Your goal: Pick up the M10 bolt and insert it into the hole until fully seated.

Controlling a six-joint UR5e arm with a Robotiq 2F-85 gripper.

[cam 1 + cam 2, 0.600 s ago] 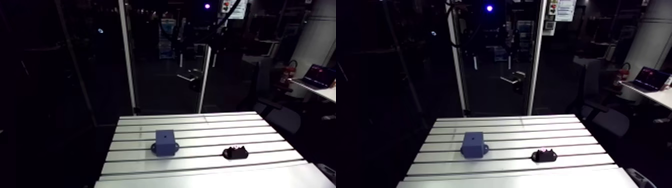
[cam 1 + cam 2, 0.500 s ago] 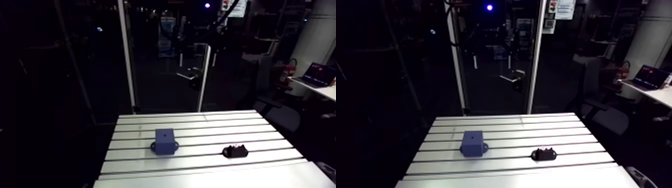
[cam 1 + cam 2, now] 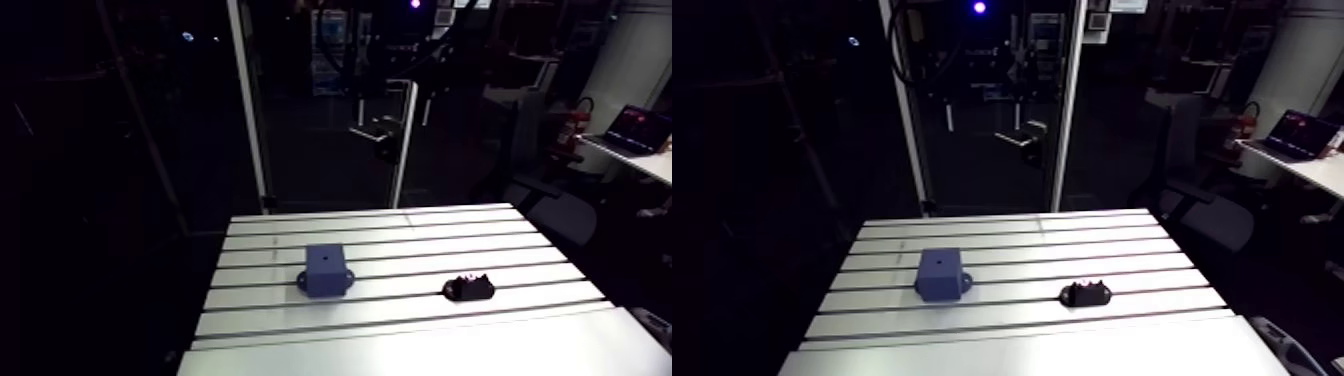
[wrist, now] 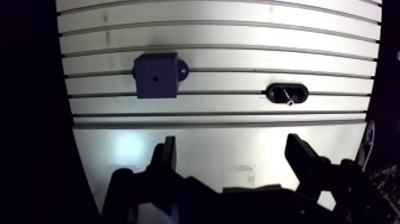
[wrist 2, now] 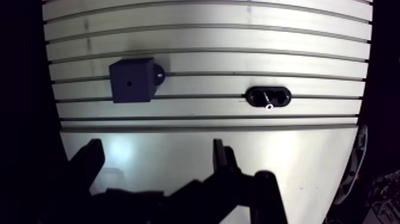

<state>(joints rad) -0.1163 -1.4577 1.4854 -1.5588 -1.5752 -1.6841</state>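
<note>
M10 bolt (image 4: 287, 96): one, pale metal, lying aslant in a black oval holder (image 4: 274, 92) on the slotted aluminium table (image 4: 238, 36); only a short bright length of it shows against the dark cradle (head and thread too small to make out); nothing grips or touches it. Holder: flat on the table top, across one of the slots, well apart from the block and in about the same row of slats. Blue block (image 4: 163, 83): one, box-shaped, upright on the table; a small dark hole (image 4: 155, 78) in its upper face, open and unfilled; a rounded mounting ear (image 4: 183, 70) projects at its foot on the side towards the holder. Gripper (image 4: 232, 143): seen in the wrist view, above the smooth unslotted strip at the table's edge, short of both items; its two dark fingers (image 4: 168, 156) stand spread wide with only bare table showing between them, holding nothing. Placement: block and holder both lie ahead of the gripper, beyond the first slots, each roughly ahead of one finger, with a clear stretch of table between the fingertips and either item. Arm view: the same block (image 3: 326, 268) and holder (image 3: 469, 288) sit side by side near the middle of the lit table top.
</note>
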